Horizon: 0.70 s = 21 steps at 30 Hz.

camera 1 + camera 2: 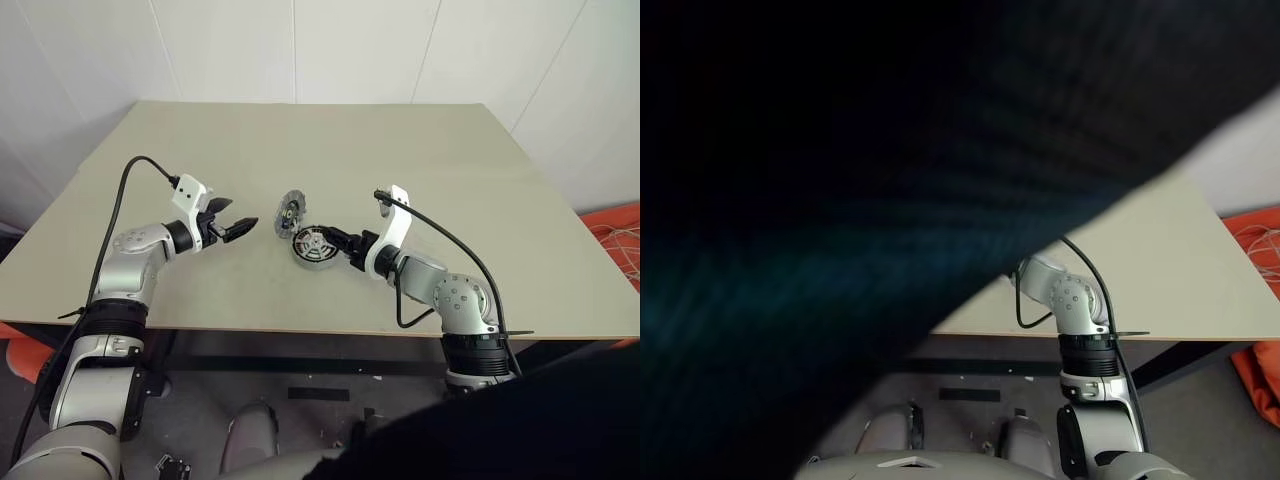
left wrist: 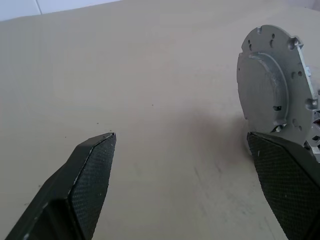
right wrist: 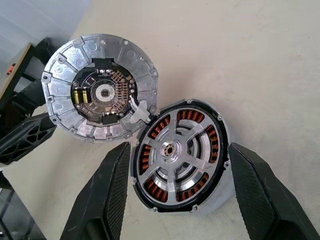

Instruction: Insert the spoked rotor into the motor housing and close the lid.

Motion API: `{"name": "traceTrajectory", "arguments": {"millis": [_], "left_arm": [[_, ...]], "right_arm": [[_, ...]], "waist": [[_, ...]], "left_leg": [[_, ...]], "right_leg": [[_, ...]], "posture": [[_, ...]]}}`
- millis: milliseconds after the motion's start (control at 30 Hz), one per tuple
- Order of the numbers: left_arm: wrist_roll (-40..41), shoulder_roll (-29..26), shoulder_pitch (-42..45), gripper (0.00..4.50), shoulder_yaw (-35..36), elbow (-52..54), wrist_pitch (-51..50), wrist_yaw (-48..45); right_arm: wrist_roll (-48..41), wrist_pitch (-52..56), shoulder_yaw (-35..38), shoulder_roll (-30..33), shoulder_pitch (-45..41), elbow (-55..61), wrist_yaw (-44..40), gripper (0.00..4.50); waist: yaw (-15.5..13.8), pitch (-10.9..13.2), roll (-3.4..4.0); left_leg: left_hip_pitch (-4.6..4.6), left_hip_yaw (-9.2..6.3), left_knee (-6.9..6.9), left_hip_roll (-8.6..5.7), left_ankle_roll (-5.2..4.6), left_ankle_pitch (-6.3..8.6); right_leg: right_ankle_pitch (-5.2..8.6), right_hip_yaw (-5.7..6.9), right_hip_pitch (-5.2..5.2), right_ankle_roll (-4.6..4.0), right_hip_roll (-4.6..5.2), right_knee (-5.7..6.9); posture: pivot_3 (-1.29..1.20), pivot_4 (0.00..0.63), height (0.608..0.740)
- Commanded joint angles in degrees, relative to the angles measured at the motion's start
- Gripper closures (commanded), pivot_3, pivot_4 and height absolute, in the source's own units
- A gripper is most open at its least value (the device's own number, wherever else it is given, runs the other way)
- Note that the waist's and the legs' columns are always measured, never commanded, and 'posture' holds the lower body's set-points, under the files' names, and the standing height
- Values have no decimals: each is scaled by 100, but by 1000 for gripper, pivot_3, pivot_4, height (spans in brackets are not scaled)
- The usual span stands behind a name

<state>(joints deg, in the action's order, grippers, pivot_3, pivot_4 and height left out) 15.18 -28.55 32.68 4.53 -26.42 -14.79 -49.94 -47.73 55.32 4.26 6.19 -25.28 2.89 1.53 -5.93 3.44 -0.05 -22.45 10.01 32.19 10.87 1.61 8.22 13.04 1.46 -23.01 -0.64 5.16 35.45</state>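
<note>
Near the middle of the beige table [image 1: 450, 150], the motor housing [image 1: 315, 246] is lying flat with its round face turned upward, and the spoked rotor [image 3: 176, 151] is sitting inside it, its silver spokes and hub showing over the ring of copper-coloured coils and its axis pointing up off the tabletop. Just beside it, on the side away from the robot, the lid [image 1: 292, 211] is standing tilted on its edge, its rim touching the housing; the ribbed face with the dark centre and green bits is facing the right gripper [image 1: 336, 243], while its plain grey back is facing the left gripper [image 1: 240, 227]. At the right side of the housing, the right gripper's two black fingers [image 3: 102, 195] are standing part open, one fingertip reaching over its top rim, though whether they are touching it is unclear. Off to the robot's left, the left gripper is hovering above the table with its fingers [image 2: 90, 175] spread wide and nothing between them, one fingertip showing just in front of the lid's lower edge. Over most of the right eye view, a dark blurred shape [image 1: 890, 200] is blocking the table.
</note>
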Motion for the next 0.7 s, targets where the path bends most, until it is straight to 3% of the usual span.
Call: {"name": "traceTrajectory", "arguments": {"millis": [33,167,200,267,533,700], "left_arm": [[10,-19,139,54,44,81,122,-4],[1,14,136,54,31,83,140,10],[-1,20,140,54,30,71,150,9],[-5,35,146,54,30,54,167,14],[4,58,98,54,28,119,156,44],[-3,57,112,54,32,98,172,56]], "right_arm": [[2586,-1812,-1728,1317,-77,88,-640,1002],[3398,-2312,-2178,1501,-56,-265,-899,1002],[3562,-2375,-2216,1485,-63,-333,-914,1180],[3723,-2480,-2196,1413,-58,-388,-986,1646],[3941,-2699,-1882,1117,-84,-319,-1247,4384],[3981,-2628,-2026,1018,-115,-61,-1673,4452]], "waist": [[-29,1,-1],[-37,1,-2],[-12,1,-2],[7,1,-2],[23,1,-2],[25,1,-2]], "left_leg": [[-2,0,4,-2,0,0],[3,0,4,2,2,-1],[3,0,4,3,3,-2],[1,-1,6,1,2,-1],[-2,-1,18,1,-14,8],[1,-2,26,2,-30,18]], "right_leg": [[0,0,4,1,1,-2],[19,0,7,33,-2,0],[16,0,6,28,-4,2],[0,-1,5,0,-3,2],[-4,-1,7,-6,-2,5],[-4,-1,15,-7,-1,7]], "posture": [[0,0,740],[0,0,740],[0,0,740],[0,0,740],[0,0,740],[0,0,740]]}}
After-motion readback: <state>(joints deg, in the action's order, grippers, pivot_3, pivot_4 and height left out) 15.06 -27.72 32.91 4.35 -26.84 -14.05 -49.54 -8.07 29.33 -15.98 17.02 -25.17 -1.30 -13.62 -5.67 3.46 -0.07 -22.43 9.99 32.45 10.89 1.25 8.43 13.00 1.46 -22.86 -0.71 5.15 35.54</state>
